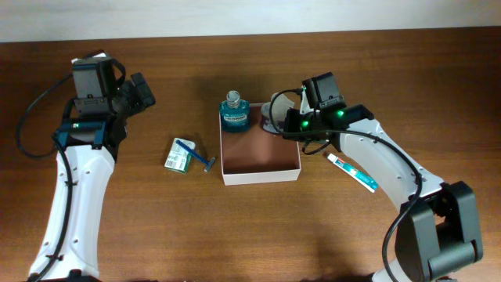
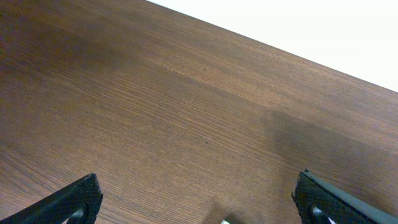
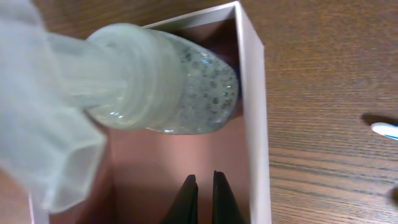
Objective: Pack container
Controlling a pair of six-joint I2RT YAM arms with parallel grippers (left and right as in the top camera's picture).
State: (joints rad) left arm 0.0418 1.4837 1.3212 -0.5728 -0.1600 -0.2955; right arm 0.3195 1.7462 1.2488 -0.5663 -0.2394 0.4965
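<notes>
The container [image 1: 261, 177] is a shallow white-walled box with a reddish-brown inside at the table's middle; its right wall shows in the right wrist view [image 3: 252, 93]. A blue bottle [image 1: 234, 113] stands in its far left corner. A clear pump bottle [image 1: 274, 116] leans at its far right corner, large and blurred in the right wrist view [image 3: 180, 81]. My right gripper [image 1: 291, 125] is beside that bottle over the box floor. Its jaws [image 3: 206, 186] are shut with nothing seen between the tips. My left gripper [image 1: 145, 90] is open and empty over bare wood [image 2: 199, 199].
A small green-white packet [image 1: 178, 159] and a blue razor-like tool [image 1: 200, 157] lie left of the box. A white and teal toothpaste tube [image 1: 352, 171] lies right of it; its tip shows in the right wrist view [image 3: 385, 130].
</notes>
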